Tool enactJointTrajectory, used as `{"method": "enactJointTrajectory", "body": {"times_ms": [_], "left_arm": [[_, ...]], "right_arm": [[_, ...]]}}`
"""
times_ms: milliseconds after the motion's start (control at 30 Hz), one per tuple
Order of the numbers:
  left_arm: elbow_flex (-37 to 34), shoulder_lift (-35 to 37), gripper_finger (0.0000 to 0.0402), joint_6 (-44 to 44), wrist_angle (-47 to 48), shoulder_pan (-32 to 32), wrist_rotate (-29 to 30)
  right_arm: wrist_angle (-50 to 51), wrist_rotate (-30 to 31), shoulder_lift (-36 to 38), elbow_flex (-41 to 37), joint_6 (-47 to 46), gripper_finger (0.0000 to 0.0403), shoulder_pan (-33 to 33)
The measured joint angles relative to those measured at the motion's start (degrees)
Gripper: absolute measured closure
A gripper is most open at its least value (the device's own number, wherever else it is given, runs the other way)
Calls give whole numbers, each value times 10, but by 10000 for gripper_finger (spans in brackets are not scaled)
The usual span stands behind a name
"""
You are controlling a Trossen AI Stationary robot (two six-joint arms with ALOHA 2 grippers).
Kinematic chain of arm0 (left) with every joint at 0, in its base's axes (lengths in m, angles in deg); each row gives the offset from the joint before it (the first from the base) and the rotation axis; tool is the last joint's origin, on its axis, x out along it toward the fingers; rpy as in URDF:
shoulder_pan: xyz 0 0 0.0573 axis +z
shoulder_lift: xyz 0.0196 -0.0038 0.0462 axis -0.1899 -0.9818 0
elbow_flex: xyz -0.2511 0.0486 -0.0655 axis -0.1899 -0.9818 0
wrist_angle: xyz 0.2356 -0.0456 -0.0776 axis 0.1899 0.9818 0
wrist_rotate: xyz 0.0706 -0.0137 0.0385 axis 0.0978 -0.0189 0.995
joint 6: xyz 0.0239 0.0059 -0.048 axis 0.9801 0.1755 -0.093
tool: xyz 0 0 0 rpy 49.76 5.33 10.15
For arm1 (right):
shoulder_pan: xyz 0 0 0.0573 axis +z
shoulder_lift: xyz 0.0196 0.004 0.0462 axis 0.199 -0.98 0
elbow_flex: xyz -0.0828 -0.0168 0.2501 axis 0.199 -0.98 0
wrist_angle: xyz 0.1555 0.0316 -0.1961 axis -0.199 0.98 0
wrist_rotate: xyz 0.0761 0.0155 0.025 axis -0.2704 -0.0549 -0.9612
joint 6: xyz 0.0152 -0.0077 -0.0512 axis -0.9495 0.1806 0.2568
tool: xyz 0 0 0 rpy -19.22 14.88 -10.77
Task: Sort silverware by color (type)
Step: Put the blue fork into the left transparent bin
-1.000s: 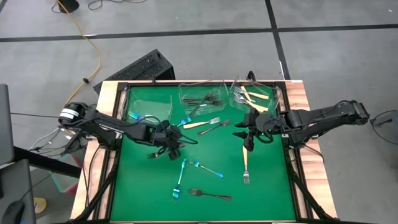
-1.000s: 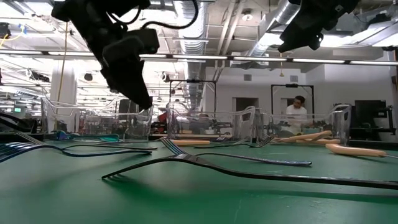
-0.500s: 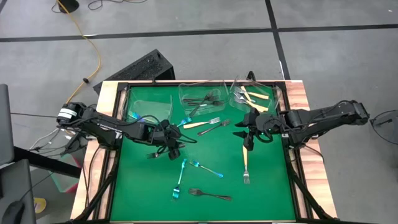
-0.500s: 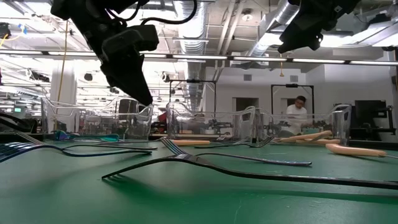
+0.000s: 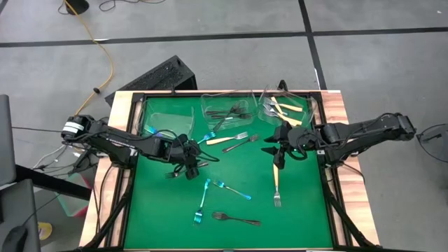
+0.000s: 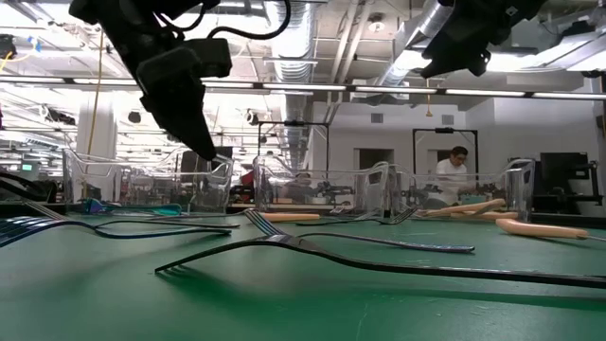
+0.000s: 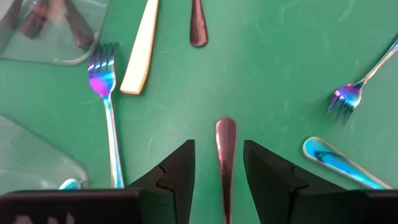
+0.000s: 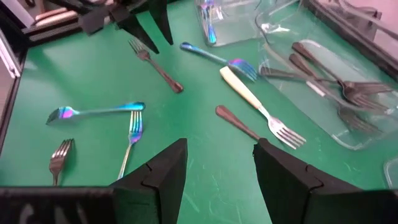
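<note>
Slim forks lie scattered on the green mat [image 5: 301,217]: iridescent blue ones [image 5: 201,201] [image 5: 232,189], dark ones [image 5: 236,219] [image 5: 241,144] and cream-handled ones [image 5: 276,187] [image 5: 227,138]. My left gripper [image 5: 187,170] hangs open above the mat at centre left. A dark fork's handle [image 7: 225,146] lies on the mat below, in line with the gap between its fingers. My right gripper [image 5: 280,159] hangs open higher up at centre right, above the cream fork's handle end, with nothing between its fingers [image 8: 219,146].
Three clear tubs stand along the far edge: the left one [image 5: 171,120] holds a blue fork, the middle one [image 5: 227,108] dark forks, the right one [image 5: 283,105] cream-handled forks. A black frame [image 5: 329,189] rims the mat. A person [image 6: 456,163] stands far behind the table.
</note>
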Motion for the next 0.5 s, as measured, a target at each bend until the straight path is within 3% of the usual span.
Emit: {"method": "enactJointTrajectory", "body": {"times_ms": [133,267,500], "left_arm": [[0,0,281,20,2,0,22],[0,-4,281,24,-3,13,92],[-1,-19,281,51,-24,68,27]], "right_arm": [[-19,2,0,0,4,198,0],[-23,3,-1,0,5,198,-2],[-23,12,-2,0,6,198,-1]]}}
